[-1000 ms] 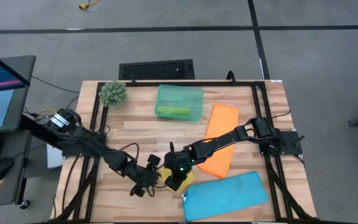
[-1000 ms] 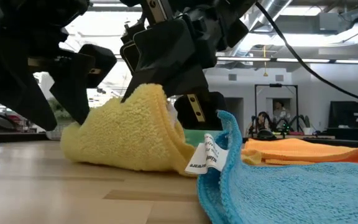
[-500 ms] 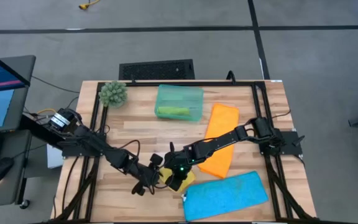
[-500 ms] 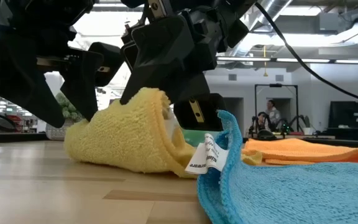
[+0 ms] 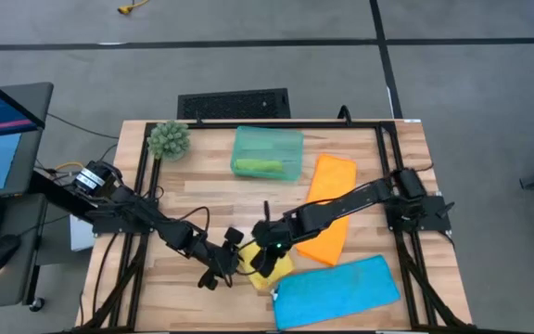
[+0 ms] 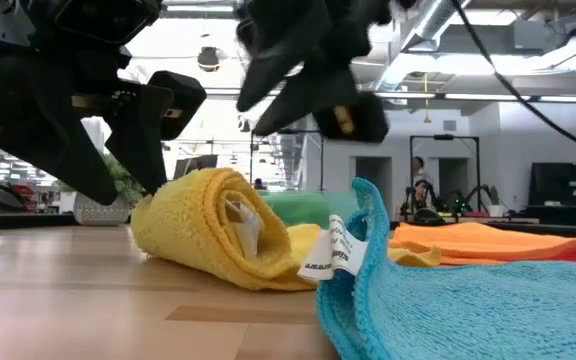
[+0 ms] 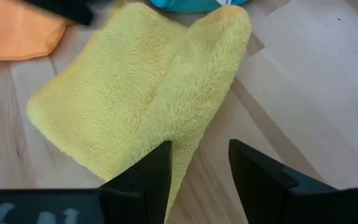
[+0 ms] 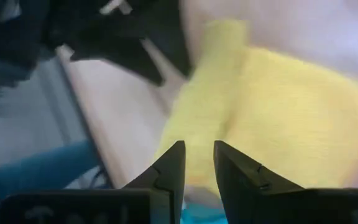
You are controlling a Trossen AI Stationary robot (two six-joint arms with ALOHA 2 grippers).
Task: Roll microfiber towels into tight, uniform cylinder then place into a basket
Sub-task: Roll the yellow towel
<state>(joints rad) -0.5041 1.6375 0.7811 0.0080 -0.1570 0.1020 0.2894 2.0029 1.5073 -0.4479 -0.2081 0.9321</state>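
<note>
Near the front edge of the wooden tabletop (image 5: 184,199), the high view shows the yellow microfiber towel (image 5: 269,267) lying partly rolled, touching the bright blue microfiber towel (image 5: 336,292) at the front right. The left gripper (image 5: 222,266) reaches in from the left edge and meets the yellow towel's left side; the right gripper (image 5: 265,239) extends from the right edge and hovers above the towel's rear. The flat orange microfiber towel (image 5: 325,204) lies under the right arm, and the translucent teal plastic basket (image 5: 267,153), near the rear edge beside the spiky green plant ball (image 5: 169,139), holds a green rolled towel (image 5: 257,167).

Low view: the yellow towel is a loose curl with one gaping end. The right gripper hangs clear above it; the left gripper hangs at its left end.

Left wrist view: the fingers (image 7: 149,180) stand apart, empty, straddling the towel's folded edge.

Right wrist view: the fingers (image 8: 170,167) are slightly apart and hold nothing.

Risk: with neither gripper clamping, the springy curl may unroll, or a push from the left could slide it into the blue towel and snag it.
</note>
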